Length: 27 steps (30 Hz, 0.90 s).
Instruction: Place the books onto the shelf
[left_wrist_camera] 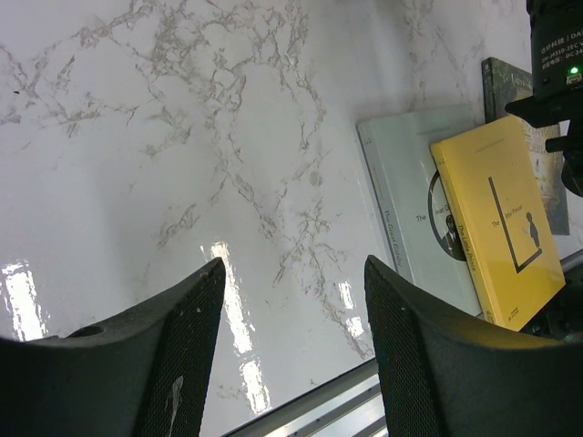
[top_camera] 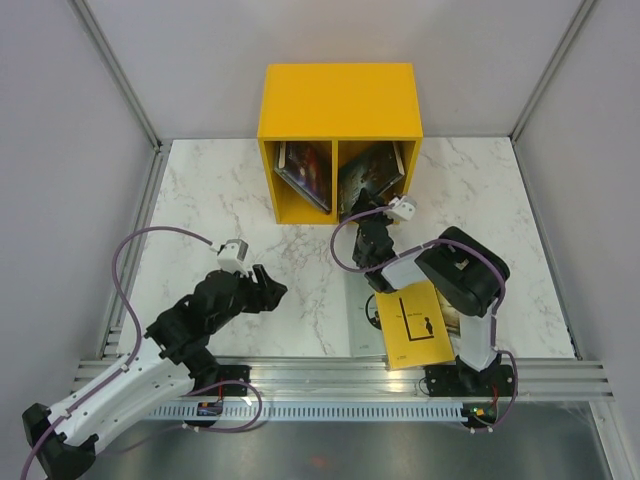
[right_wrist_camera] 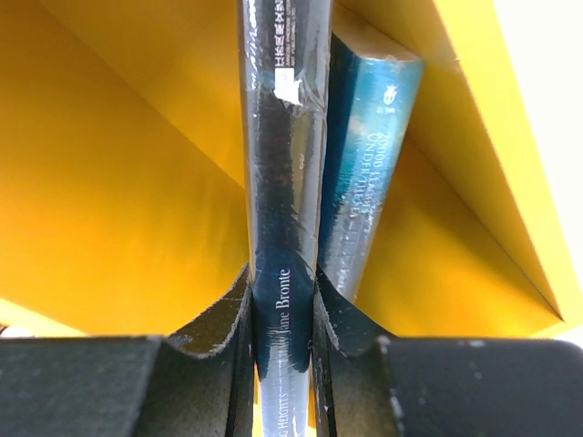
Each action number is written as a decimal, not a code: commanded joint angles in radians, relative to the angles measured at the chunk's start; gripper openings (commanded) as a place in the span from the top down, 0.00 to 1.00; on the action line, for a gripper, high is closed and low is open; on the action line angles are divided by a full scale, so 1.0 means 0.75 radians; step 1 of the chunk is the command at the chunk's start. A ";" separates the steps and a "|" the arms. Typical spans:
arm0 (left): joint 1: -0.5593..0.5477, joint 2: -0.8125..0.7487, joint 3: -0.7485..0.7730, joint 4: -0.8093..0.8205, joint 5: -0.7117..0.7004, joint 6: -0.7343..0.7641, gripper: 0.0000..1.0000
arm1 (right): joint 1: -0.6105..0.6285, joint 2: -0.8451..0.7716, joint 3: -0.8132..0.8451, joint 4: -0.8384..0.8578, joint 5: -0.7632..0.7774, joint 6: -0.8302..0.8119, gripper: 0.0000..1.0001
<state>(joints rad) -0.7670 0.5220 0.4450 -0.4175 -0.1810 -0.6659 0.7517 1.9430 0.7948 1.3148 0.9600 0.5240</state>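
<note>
- Yellow book (top_camera: 416,325) atop pale book (left_wrist_camera: 401,200), near right of surface (top_camera: 220,190), not yet shelved.
- Left gripper (left_wrist_camera: 293,266) open, empty, over bare surface.
- Right gripper (right_wrist_camera: 282,282) clamped on dark book (right_wrist_camera: 282,182) by its spine, at right compartment of shelf (top_camera: 340,100).
- Suggest: keep it upright, slide in beside teal book (right_wrist_camera: 369,164), release once seated.
- Dark glossy cover, white spine lettering.

You have the shelf (top_camera: 340,95) at the desk's (top_camera: 220,200) back, leaning books (top_camera: 305,170) in both compartments, stacked books (top_camera: 412,325) front right.

Lab cell: pale panels (top_camera: 60,100), aluminium framing (top_camera: 300,373)
</note>
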 commanded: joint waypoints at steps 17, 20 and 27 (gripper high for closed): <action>0.006 -0.007 -0.014 0.021 -0.065 -0.018 0.33 | -0.047 0.279 0.345 -0.202 -0.177 0.222 1.00; 0.008 -0.001 -0.010 0.023 -0.070 -0.016 0.33 | -0.061 0.299 0.392 -0.249 -0.178 0.230 1.00; 0.008 -0.001 -0.010 0.023 -0.070 -0.014 0.33 | -0.068 0.301 0.384 -0.291 -0.198 0.263 1.00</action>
<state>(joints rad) -0.7670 0.5190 0.4374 -0.4179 -0.2085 -0.6659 0.6727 2.1296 1.0702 1.1912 0.9688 0.6258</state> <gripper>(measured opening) 0.666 0.271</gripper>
